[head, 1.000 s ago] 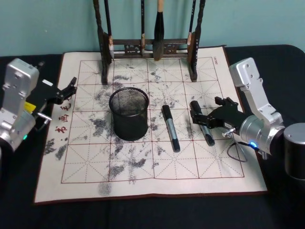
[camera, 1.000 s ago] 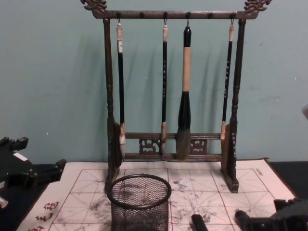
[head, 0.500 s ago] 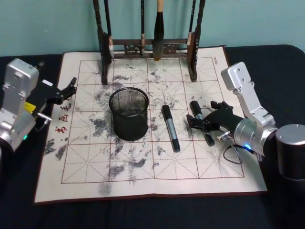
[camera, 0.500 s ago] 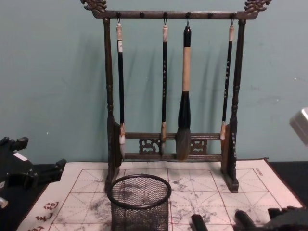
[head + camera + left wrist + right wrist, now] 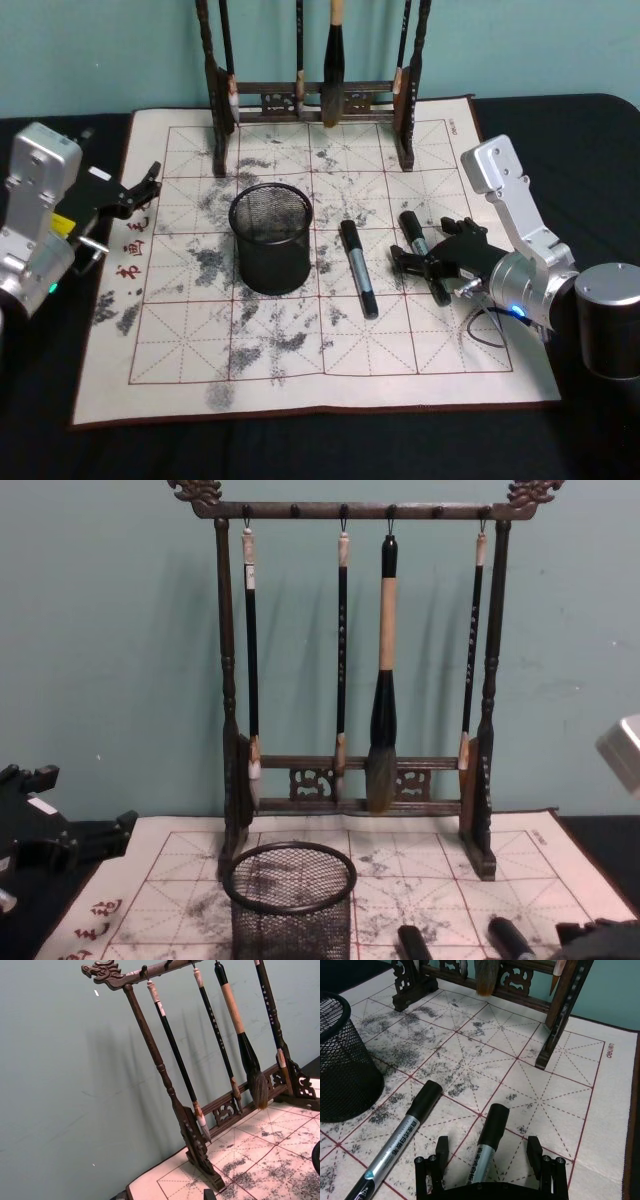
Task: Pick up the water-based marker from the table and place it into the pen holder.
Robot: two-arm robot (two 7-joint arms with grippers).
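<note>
Right wrist view is showing the right gripper (image 5: 487, 1142) sitting low over the calligraphy mat (image 5: 560, 1105) with its two black fingers spread wide. The water-based marker (image 5: 492, 1125) is lying flat between them, with a gap showing on each side, so nothing is being squeezed. The marker is showing a glossy black cap and a silver-grey barrel with small dark print along it. Its capped end is pointing away from the gripper toward the brush rack (image 5: 565, 1005).

A second marker (image 5: 405, 1135) of the same look is lying beside it on the mat, angled a little differently and apart from it, on the side nearer the pen holder (image 5: 345, 1065). The pen holder is standing upright on the mat, a round black wire-mesh cup with a solid rim. It is near the second marker but not touching it.

Head view is showing the mat, white with red grid lines and grey ink smudges, spreading over the dark table (image 5: 300, 450). The rack is standing at its far edge, with calligraphy brushes (image 5: 385, 680) hanging from its top bar.

The left gripper (image 5: 140, 190) is hanging over the mat's left edge beside the red characters, well apart from both markers. It is parted.
</note>
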